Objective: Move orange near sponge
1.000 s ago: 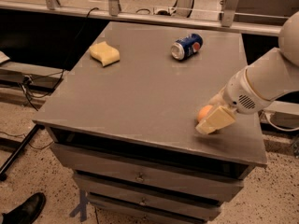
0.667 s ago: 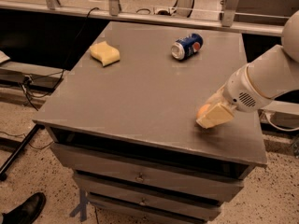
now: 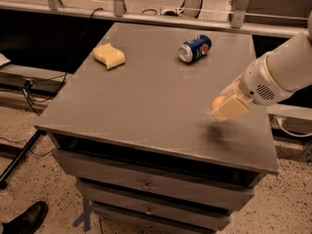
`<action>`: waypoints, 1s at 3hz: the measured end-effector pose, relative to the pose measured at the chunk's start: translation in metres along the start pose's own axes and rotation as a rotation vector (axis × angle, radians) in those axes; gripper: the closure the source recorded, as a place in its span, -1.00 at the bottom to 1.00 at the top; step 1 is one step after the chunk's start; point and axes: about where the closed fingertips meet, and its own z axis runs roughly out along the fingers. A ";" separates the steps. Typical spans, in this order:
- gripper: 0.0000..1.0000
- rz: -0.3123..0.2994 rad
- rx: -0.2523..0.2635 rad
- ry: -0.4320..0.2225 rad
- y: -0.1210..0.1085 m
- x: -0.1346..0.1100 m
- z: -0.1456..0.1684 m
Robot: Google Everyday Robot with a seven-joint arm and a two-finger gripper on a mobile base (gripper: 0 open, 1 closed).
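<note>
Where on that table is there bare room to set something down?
The broad middle of the table, between the sponge, the soda can and the front edge, is bare. Only the right side is busy: the pincer holds the orange just above the top there.

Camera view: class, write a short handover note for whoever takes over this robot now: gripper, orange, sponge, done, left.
The gripper is over the right front of the table, shut on the orange, which looks lifted above its shadow.
The sponge lies at the far left; the soda can lies on its side at the far centre-right.
Done: orange grasped.
Left: carry it to the sponge and set it down beside it.
</note>
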 end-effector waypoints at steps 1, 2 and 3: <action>1.00 0.000 0.000 0.000 0.000 0.000 0.000; 1.00 -0.038 -0.008 -0.077 0.006 -0.036 0.012; 1.00 -0.105 -0.022 -0.210 0.013 -0.114 0.032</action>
